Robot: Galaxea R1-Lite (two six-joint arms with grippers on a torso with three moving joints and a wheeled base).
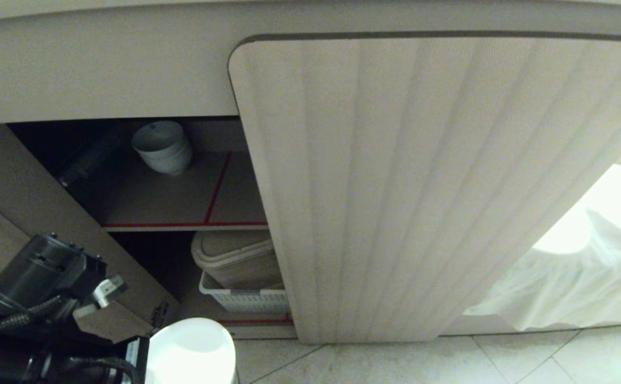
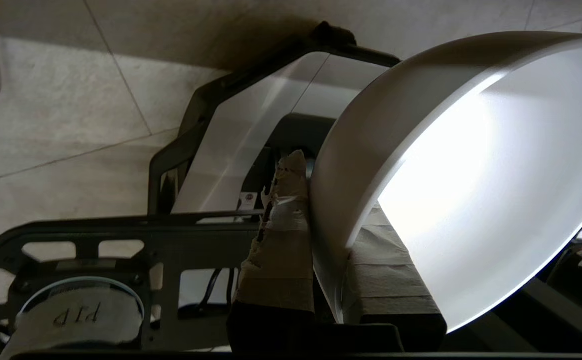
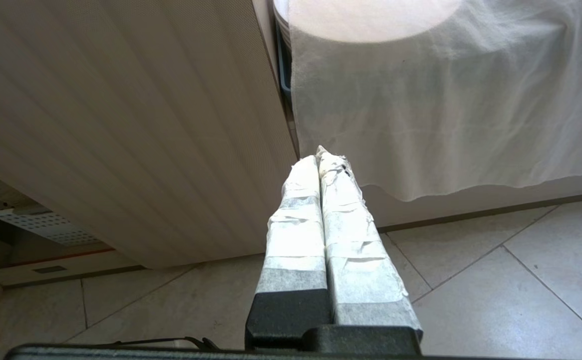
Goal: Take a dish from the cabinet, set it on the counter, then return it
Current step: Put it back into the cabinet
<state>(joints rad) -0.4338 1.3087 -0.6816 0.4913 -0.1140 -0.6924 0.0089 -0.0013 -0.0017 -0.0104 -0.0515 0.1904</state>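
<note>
My left gripper [image 2: 330,200] is shut on the rim of the dish [image 2: 470,165], a plain white bowl: one taped finger [image 2: 286,235] lies on its outer wall and the other inside. In the head view the dish [image 1: 190,352] hangs low in front of the open cabinet [image 1: 145,197], beside my left arm [image 1: 38,277]. More white bowls [image 1: 162,146] sit stacked at the back of the upper red-edged shelf. The counter's top is out of view. My right gripper [image 3: 319,157] is shut and empty, parked low beside the ribbed door [image 3: 121,125].
The right ribbed door [image 1: 438,186] is closed and the left door [image 1: 33,213] swings open toward my arm. A beige lidded box [image 1: 235,258] in a white basket [image 1: 246,301] fills the lower shelf. A white cloth [image 1: 571,277] hangs at right over the tiled floor [image 1: 449,362].
</note>
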